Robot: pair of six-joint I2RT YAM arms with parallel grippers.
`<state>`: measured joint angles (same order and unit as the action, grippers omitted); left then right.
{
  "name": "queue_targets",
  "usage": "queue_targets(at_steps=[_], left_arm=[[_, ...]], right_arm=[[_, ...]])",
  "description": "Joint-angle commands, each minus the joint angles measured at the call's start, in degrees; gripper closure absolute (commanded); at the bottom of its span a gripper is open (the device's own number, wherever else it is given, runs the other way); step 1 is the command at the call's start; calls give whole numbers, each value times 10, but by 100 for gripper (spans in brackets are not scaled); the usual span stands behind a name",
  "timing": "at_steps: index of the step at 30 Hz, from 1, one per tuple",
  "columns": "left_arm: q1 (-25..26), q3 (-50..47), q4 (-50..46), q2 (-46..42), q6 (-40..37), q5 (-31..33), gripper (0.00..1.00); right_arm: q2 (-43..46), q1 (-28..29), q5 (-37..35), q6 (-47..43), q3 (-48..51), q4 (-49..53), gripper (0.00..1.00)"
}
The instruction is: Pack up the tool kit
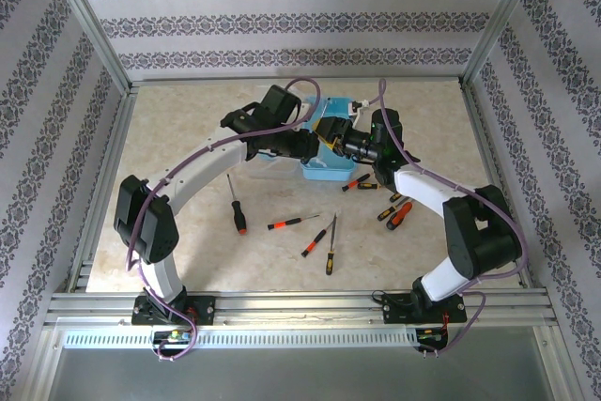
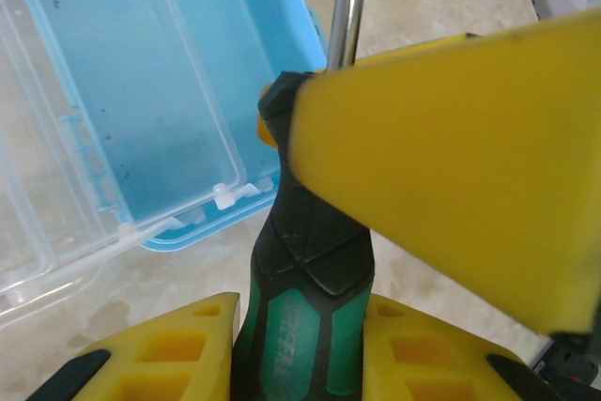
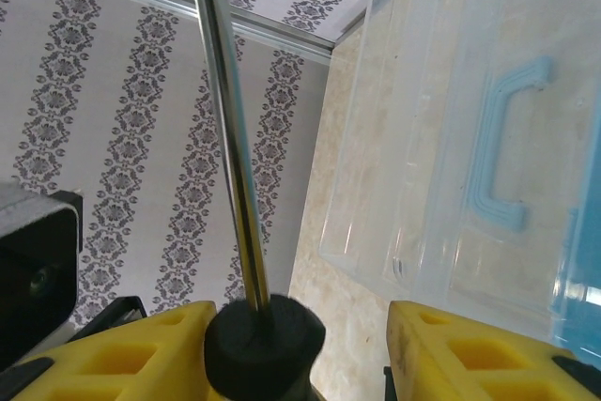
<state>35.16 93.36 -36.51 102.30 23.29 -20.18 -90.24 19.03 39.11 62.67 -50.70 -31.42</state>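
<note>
Your left gripper [image 2: 300,349] is clamped on the green-black screwdriver [image 2: 310,260] handle, at the edge of the open blue tool box [image 1: 324,172], far centre of the table [image 1: 188,129]. Your right gripper [image 3: 300,345] straddles a black collar [image 3: 265,340] with a steel shaft, gap on 1 side; can't tell if it's gripping.

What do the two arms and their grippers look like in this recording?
Both the left arm and right arm have curved white links between bulky black joint housings, on black bases. A thin purple cable loops along each. The left gripper and right gripper carry yellow fingers with rectangular recesses moulded in.
</note>
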Motion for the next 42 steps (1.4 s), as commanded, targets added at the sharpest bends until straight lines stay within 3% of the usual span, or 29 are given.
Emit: queue_targets(at_steps=[1, 8, 12, 17, 20, 24, 28, 31, 34, 37, 42], left_arm=[[11, 4, 25, 10, -10, -17, 75], [11, 8, 21, 12, -12, -9, 72], [11, 16, 7, 12, -17, 2, 70], [11, 14, -2, -2, -19, 23, 43], [11, 6, -7, -25, -25, 89, 26], [8, -18, 8, -66, -33, 133, 16], [7, -50, 6, -119, -37, 244, 5], [-3, -95, 5, -165, -14, 332, 1], [-23, -151, 11, -212, 20, 380, 0], [-47, -232, 40, -262, 59, 398, 0], [-101, -353, 56, -325, 130, 391, 0]], right_arm=[[-8, 6, 12, 3, -19, -26, 51], [-11, 7, 1, 3, -16, -21, 72], [-7, 8, -1, 0, -14, -19, 76], [-5, 7, -8, -17, -17, -4, 77], [-13, 0, -6, -49, -39, 27, 77], [-37, -26, 9, -76, -69, 69, 77], [-54, -54, 26, -101, -86, 109, 76], [-63, -70, 21, -143, -101, 166, 76], [-79, -84, 3, -207, -139, 258, 76], [-100, -86, -15, -261, -189, 340, 76], [-139, -88, -10, -268, -225, 363, 76]])
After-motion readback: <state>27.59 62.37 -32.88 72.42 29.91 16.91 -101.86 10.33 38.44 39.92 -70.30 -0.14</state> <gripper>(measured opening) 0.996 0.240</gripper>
